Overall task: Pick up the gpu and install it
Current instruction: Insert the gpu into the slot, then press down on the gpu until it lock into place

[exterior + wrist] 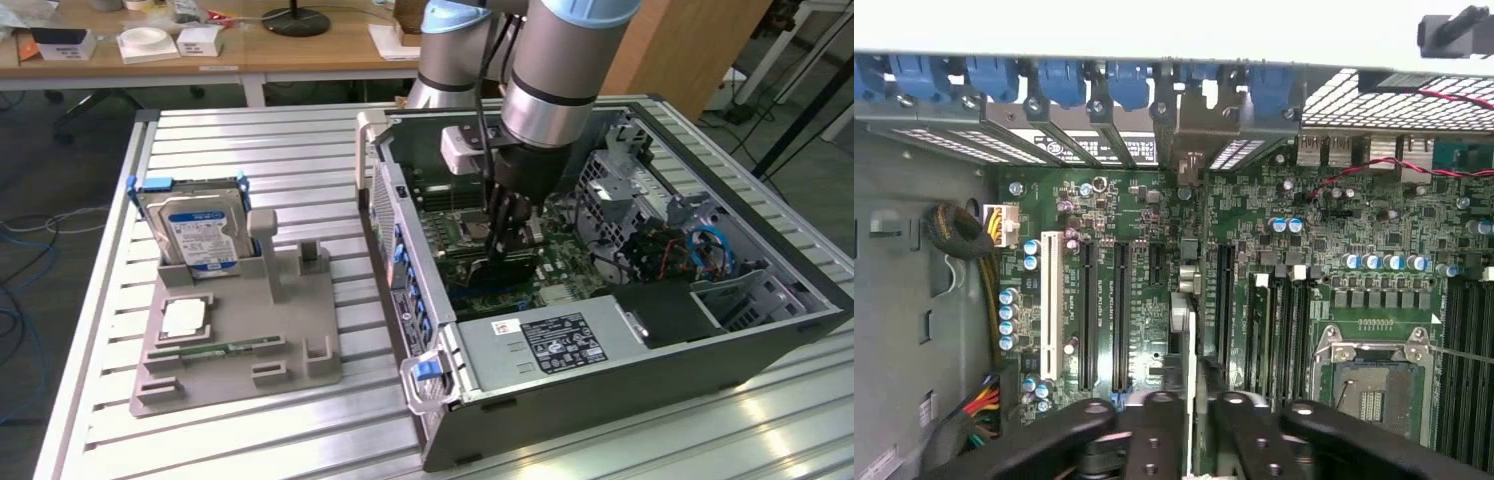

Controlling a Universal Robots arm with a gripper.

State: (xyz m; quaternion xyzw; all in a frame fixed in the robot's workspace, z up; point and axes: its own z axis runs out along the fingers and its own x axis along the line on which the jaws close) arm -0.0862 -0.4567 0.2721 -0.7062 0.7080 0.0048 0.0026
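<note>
The arm reaches down into the open computer case [641, 370], and the installing step looks to be in hand. The claw [507, 250] is pressed nearly together, and as far as I can judge it pinches the graphics card [497, 268] by its upper edge. In the wrist view the card [1187, 340] shows edge-on as a thin pale strip between the black fingers [1144, 445]. It runs away from the claw [1189, 420] toward the row of blue clips [1064, 80] on the case's back wall.

The motherboard [1144, 200] lies directly under the claw, with long black slots [1121, 310] on either side of the card. Whether the card is seated in its own slot I cannot tell.

To my eye, seating it calls for the card held upright, its lower edge in line with the slot, and a straight push down with no twist.

The case lies on its side on a ribbed metal table [267, 440]. Well off from the claw, toward the exterior view's left, a grey holder tray [240, 340] carries a hard drive [194, 235]. Beyond the table stands a wooden desk [307, 45] with small boxes on it.
</note>
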